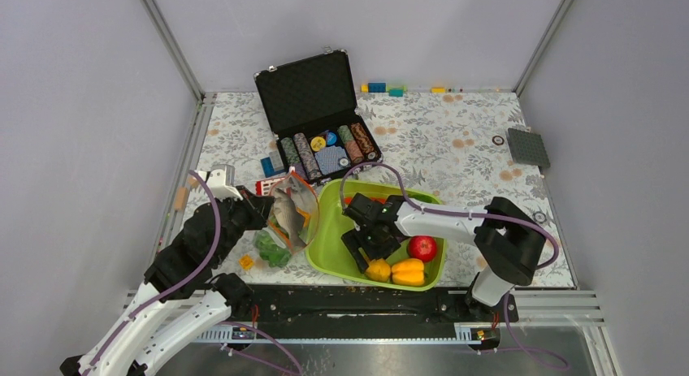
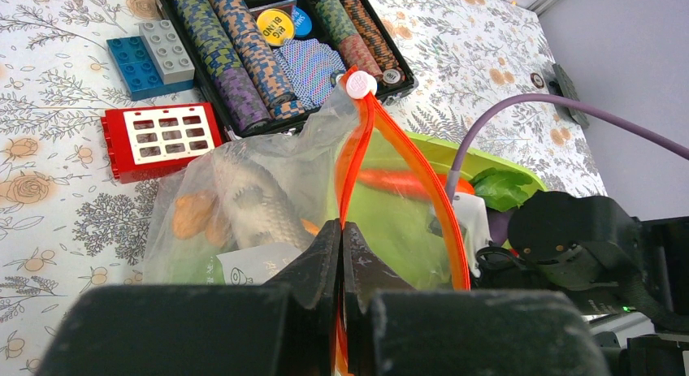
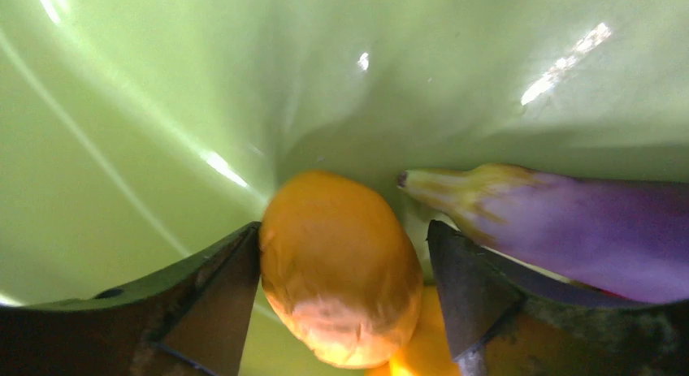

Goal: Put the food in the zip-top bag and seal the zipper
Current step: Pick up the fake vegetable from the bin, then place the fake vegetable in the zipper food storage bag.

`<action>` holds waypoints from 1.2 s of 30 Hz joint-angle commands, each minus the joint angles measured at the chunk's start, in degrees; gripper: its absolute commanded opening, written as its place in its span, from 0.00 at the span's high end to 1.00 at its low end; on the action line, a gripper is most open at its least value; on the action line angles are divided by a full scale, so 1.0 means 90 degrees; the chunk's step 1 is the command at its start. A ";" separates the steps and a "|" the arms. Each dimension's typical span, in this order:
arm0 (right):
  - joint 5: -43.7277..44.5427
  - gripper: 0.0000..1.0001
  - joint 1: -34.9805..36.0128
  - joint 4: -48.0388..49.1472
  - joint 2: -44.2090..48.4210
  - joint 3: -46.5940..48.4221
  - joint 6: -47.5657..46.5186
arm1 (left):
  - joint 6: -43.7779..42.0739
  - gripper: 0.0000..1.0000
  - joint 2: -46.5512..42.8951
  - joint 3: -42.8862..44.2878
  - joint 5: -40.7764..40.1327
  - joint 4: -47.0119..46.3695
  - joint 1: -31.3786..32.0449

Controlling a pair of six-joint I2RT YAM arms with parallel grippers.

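Sitting in tray (image 1: 327,234), one pepper, one yellow-orange fruit, one apple (image 1: 422,248), one eggplant (image 3: 569,230)

place: robot lab cell | cues: grey walls (image 1: 73,108), aluminium frame (image 1: 171,43), floral tabletop (image 1: 455,124)

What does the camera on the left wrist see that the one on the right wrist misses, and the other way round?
Only the left wrist view: the left gripper shut on the zipper of the clear zip-top bag, a silver fish inside it, and a case of poker chips and a red toy brick behind. Only the right wrist view: the right gripper, open, its fingers either side of a yellow-orange fruit, with a purple eggplant beside it. Both: the lime-green tray.
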State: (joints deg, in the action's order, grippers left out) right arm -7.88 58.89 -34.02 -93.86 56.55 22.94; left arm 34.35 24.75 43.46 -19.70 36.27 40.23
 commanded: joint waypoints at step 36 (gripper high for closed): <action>-0.1039 0.64 -0.0092 0.4675 0.2149 0.1315 -0.0555 | -0.0048 1.00 -0.0045 -0.0049 0.0418 -0.0524 -0.0008</action>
State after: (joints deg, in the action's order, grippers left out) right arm -10.96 56.73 -1.98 -71.29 63.53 18.24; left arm 34.35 24.84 42.92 -17.10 35.51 40.23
